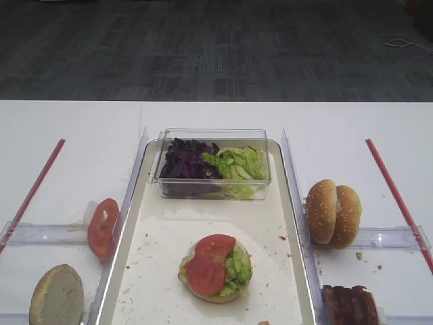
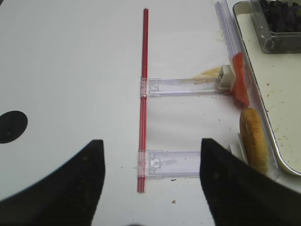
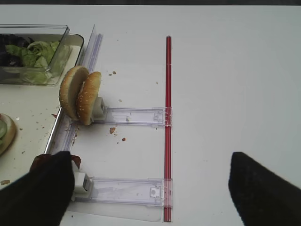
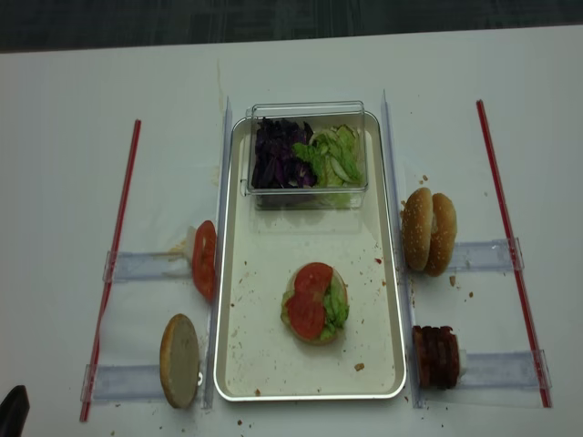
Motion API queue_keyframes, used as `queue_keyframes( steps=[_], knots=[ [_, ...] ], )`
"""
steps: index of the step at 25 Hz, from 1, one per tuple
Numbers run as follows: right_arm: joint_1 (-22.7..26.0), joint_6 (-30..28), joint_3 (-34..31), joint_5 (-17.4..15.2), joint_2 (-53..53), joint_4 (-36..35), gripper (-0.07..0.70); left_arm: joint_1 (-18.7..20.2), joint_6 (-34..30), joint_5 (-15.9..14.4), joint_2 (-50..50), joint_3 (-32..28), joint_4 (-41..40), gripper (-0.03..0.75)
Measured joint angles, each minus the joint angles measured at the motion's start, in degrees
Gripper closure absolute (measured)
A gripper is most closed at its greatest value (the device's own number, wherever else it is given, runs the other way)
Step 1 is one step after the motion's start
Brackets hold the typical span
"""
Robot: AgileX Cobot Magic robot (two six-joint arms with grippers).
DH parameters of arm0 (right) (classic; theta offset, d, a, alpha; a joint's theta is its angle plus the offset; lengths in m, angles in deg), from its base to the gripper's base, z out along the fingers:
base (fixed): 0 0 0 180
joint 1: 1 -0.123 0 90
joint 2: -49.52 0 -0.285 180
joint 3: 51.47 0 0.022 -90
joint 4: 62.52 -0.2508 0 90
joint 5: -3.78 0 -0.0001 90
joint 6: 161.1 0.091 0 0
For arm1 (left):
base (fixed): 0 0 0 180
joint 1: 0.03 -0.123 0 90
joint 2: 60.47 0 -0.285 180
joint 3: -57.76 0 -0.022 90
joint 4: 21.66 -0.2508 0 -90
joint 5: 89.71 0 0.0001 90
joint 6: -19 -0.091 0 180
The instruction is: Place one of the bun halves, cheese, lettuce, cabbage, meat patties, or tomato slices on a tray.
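Note:
The silver tray [image 4: 221, 273] lies in the middle, and its rim shows too [image 1: 128, 250]. On it sits a bun half topped with lettuce and two tomato slices [image 1: 215, 267]. A clear tub [image 1: 213, 166] at the tray's far end holds purple cabbage [image 1: 187, 162] and green lettuce [image 1: 238, 164]. Left of the tray stand one tomato slice [image 1: 101, 229] and one bun half [image 1: 57, 296]. Two bun halves [image 1: 333, 213] and the meat patties [image 1: 350, 305] stand to its right. Cheese is out of view. My left gripper [image 2: 150, 183] and my right gripper [image 3: 150, 188] are open and hold nothing.
Clear plastic racks [image 4: 150, 266] and red strips [image 4: 117, 255] flank the tray on both sides. In the left wrist view the tomato slice [image 2: 240, 77] and bun half [image 2: 254, 139] stand beside the tray [image 2: 282, 94]. Crumbs dot the tray floor and the right side of the table.

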Motion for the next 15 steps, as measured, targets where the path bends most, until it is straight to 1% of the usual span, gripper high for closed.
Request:
queue_keyframes(
  steps=[15],
  knots=[
    [0.0,0.0,0.0,0.0,0.0,0.0,-0.058,0.0,0.0,0.0,0.0,0.0,0.0,0.277]
  ],
)
